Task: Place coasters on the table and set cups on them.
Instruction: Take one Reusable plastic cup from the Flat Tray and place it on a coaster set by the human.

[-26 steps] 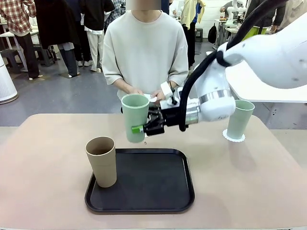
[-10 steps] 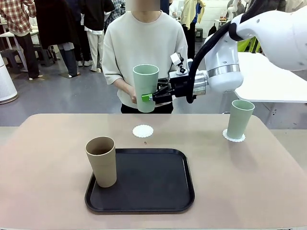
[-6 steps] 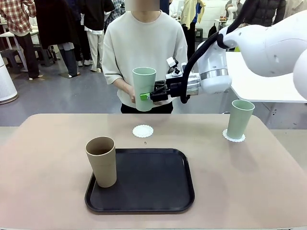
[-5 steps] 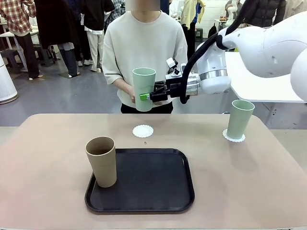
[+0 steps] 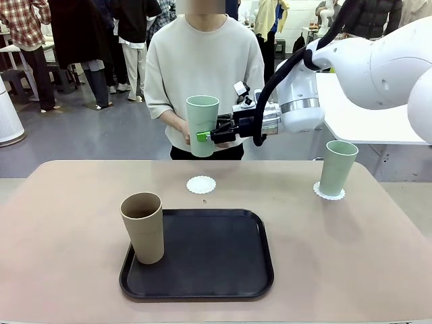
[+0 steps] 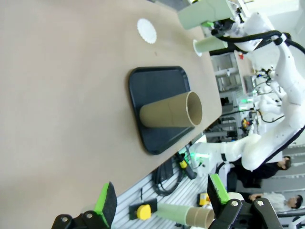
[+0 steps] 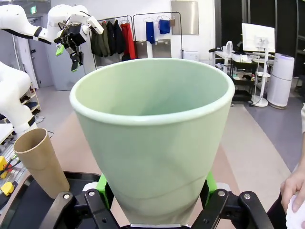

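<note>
A person's hand (image 7: 295, 188) is cut off by the right wrist view's right edge, and the right arm by the front view's.

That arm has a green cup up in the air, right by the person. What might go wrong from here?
1. The right gripper pinches the mint green cup low on its wall, high above the table; a slip would likely drop it.
2. The cup hangs close to the person's hand, so a sideways move may bump it.
3. The empty coaster looks little wider than a cup's base; a slightly off landing could miss or shove it.
</note>
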